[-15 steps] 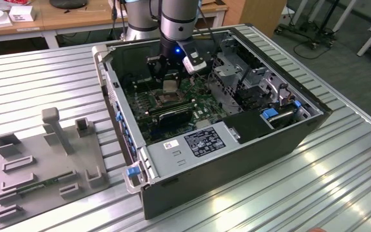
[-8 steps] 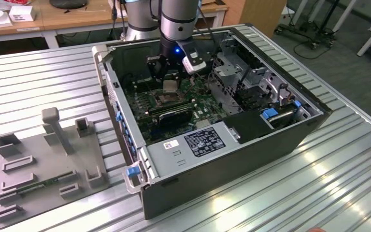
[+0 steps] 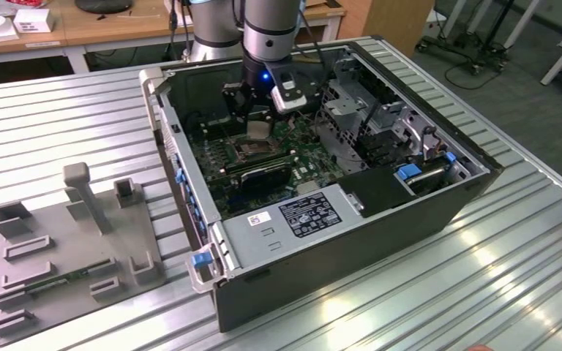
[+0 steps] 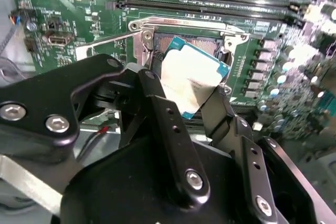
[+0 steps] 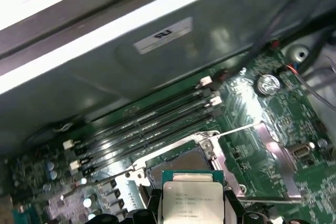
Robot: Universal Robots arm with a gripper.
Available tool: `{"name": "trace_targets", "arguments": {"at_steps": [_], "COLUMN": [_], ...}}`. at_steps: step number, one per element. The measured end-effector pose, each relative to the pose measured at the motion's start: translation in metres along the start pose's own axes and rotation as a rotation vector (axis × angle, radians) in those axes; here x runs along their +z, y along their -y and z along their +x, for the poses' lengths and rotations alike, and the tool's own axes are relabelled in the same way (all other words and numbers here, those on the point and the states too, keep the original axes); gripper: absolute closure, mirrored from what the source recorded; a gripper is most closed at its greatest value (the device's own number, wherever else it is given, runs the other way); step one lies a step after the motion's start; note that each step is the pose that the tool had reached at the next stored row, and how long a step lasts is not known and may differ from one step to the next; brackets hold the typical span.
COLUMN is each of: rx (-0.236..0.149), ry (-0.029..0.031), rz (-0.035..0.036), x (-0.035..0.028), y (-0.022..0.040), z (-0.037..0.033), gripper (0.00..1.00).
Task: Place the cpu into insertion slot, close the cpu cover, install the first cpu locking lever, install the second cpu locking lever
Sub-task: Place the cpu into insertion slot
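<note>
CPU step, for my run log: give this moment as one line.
claw: shut on cpu | cpu: held over insertion slot, not seated | insertion slot: empty

The arm (image 3: 266, 29) is silver-grey with a blue light (image 3: 263, 75), its black gripper (image 4: 184, 95) dotted with silver screws (image 4: 56, 124).

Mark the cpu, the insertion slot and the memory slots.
cpu (image 4: 190, 77): second wrist view, its metal top.
insertion slot (image 5: 181, 162): first wrist view, dark socket floor.
memory slots (image 5: 147, 116): first wrist view, middle of one slot.
</note>
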State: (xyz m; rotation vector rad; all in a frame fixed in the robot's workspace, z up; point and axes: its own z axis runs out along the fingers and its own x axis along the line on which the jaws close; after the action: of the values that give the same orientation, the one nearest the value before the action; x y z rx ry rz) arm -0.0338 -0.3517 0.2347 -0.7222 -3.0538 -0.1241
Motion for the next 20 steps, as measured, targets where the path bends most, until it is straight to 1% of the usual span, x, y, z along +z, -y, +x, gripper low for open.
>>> {"name": "trace_targets", "arguments": {"at_steps": [5, 6, 11, 14, 17, 20], "rx": [0.091, 0.104, 0.107, 0.119, 0.148, 0.193], "ry": [0.0070, 0.0079, 0.0083, 0.0091, 0.0113, 0.0148], "rz": [-0.0016, -0.0019, -0.0020, -0.0022, -0.0028, -0.0036], "x": [0.0000, 0.0000, 0.0000, 0.0000, 0.0004, 0.0009], "y": [0.0000, 0.0000, 0.0000, 0.0005, 0.0015, 0.0017], "z": [0.0000, 0.0000, 0.0000, 0.0012, 0.0029, 0.0032], "gripper": [0.46, 0.46, 0.46, 0.46, 0.46, 0.46]}}
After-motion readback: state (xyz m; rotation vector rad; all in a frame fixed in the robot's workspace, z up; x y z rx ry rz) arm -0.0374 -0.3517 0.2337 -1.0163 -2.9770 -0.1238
